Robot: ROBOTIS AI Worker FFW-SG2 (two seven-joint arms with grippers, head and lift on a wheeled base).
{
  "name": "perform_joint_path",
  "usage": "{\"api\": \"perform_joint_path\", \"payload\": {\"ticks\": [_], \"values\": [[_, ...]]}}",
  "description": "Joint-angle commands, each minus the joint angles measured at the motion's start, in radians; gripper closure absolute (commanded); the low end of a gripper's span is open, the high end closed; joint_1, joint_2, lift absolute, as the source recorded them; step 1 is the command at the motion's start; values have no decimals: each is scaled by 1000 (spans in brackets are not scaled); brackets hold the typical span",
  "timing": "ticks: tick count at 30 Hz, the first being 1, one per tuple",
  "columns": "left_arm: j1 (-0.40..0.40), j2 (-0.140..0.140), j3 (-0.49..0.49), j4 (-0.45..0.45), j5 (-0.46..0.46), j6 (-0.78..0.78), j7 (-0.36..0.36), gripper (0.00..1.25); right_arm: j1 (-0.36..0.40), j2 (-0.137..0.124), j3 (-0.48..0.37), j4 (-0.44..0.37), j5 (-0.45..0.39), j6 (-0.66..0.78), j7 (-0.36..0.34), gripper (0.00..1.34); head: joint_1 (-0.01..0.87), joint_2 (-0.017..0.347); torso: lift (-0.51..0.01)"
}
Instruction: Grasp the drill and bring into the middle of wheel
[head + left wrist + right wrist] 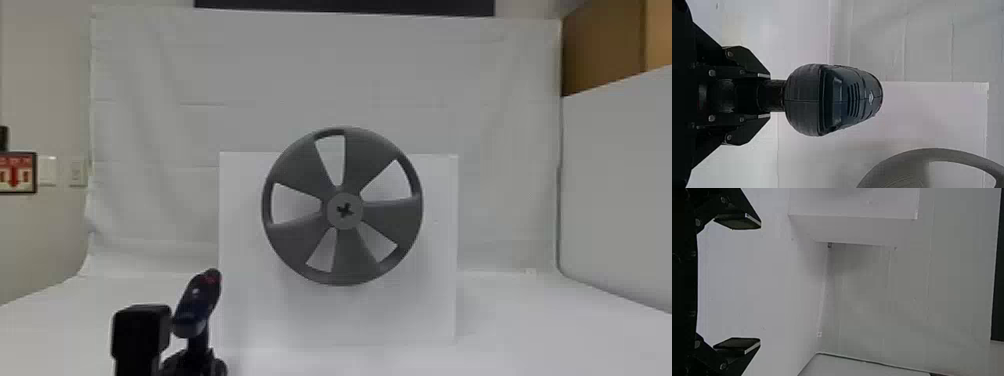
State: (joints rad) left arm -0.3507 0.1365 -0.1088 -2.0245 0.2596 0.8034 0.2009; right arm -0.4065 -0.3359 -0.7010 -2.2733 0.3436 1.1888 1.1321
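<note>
The left gripper (196, 356) is at the bottom left of the head view, its two black fingers (756, 75) closed around the handle of the drill (199, 302), as the left wrist view shows. The drill's rounded, dark blue body sits above the gripper, handle down and slightly tilted, with a small red patch at the upper end. Just beside it, on its left, is a black block (140, 330). The drill is lower than the hub (345, 210) and to the left of the wheel (387, 216) — apart from it, not in its middle. The gray wheel stands upright before a white panel (440, 300), with five openings between broad spokes and a dark cross-shaped mark at its hub. A pale cloth (400, 75) hangs behind, and a framed red-and-white sign (17, 172) is at the far left. In the right wrist view, the right gripper (760, 283) has its fingers wide apart — a white surface lies beyond them.
</note>
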Motion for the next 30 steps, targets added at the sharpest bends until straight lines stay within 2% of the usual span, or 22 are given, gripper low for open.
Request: {"api": "perform_joint_path", "payload": {"ticks": [1,17,20,22,30], "values": [[-2,0,1,6,6,2,0,1223,0,0,0,0,0,0,0,239,0,0,-406],[-7,0,3,21,15,7,-2,1205,0,3,2,2,0,0,0,239,0,0,-406],[-5,-3,4,23,15,7,-2,1039,0,3,2,2,0,0,0,239,0,0,-406],[-7,-3,3,23,15,7,-2,1009,0,3,2,2,0,0,0,239,0,0,-406],[-5,-5,6,27,16,3,-2,544,0,5,3,2,0,-2,0,239,0,0,-406]]}}
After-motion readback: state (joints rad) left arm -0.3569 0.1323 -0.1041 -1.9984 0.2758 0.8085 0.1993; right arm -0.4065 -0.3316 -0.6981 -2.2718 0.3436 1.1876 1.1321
